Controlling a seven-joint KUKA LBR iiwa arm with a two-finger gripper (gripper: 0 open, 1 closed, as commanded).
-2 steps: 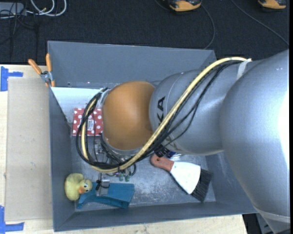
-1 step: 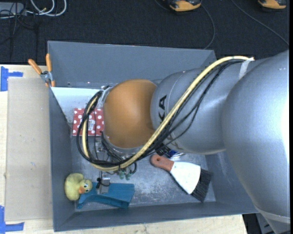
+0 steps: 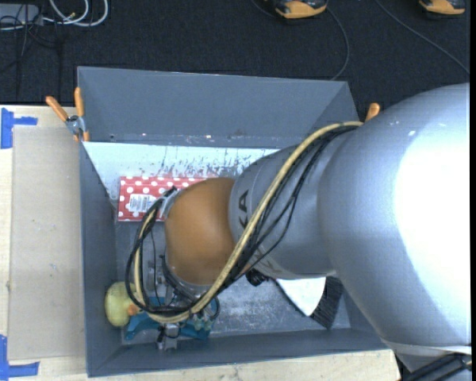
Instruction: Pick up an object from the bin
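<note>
The gripper (image 3: 170, 332) hangs low in the bin (image 3: 222, 109), well below the red box with white dots (image 3: 143, 194). It is right over a blue thing (image 3: 139, 329) that lies on the floor. A round yellow thing (image 3: 117, 303) sits just beside the blue thing, below the red box's left end. I cannot tell if the gripper is wide or narrow, because the orange cover (image 3: 198, 228) and cables hide it. A white thing (image 3: 305, 292) lies far to the box's lower right.

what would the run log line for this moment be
hand: low, lower-left corner of bin | over: blue thing beside yellow rounded thing | grip: cannot tell
</note>
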